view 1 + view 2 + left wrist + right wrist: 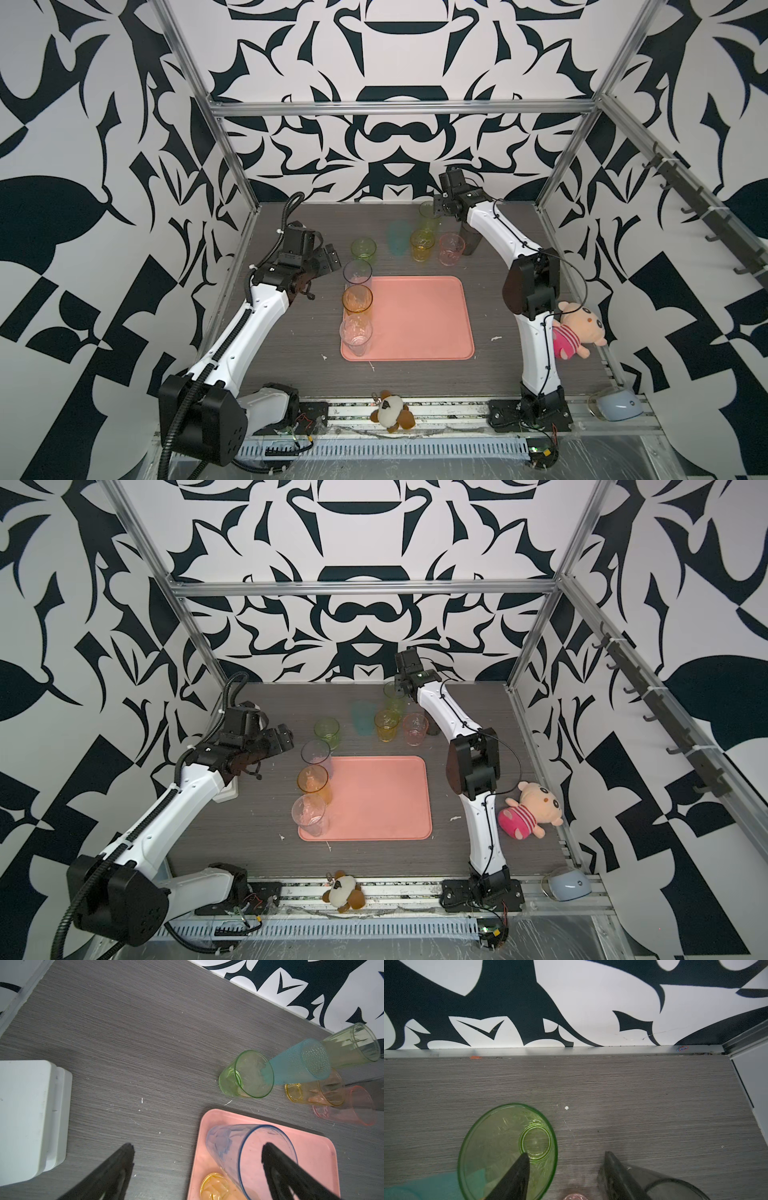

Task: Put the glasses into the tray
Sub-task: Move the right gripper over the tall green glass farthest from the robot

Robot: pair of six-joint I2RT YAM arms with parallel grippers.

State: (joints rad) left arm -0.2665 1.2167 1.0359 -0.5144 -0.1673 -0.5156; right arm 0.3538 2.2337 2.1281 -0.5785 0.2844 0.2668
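The salmon-pink tray (pixel 415 320) lies mid-table. Three tall glasses stand along its left edge: blue (pixel 357 272), orange (pixel 357 299) and clear (pixel 356 332). Behind it on the table are a short green glass (pixel 363 248), a teal one (pixel 397 237), a yellow one (pixel 422 243), a pink one (pixel 451 247), a tall green one (pixel 428 212) and a smoky grey one (pixel 467 243). My left gripper (pixel 198 1147) is open, with one finger over the blue glass (pixel 249 1155). My right gripper (pixel 565 1157) is open astride the tall green glass's (pixel 500 1147) rim, its outer finger beside the grey glass (pixel 675 1188).
A white box (pixel 27 1118) sits on the table left of the left gripper. A pink plush pig (pixel 575 328) lies by the right arm. A brown-and-white plush (pixel 392 411) and a pale blue container (pixel 615 405) sit on the front rail. The back wall is close behind the right gripper.
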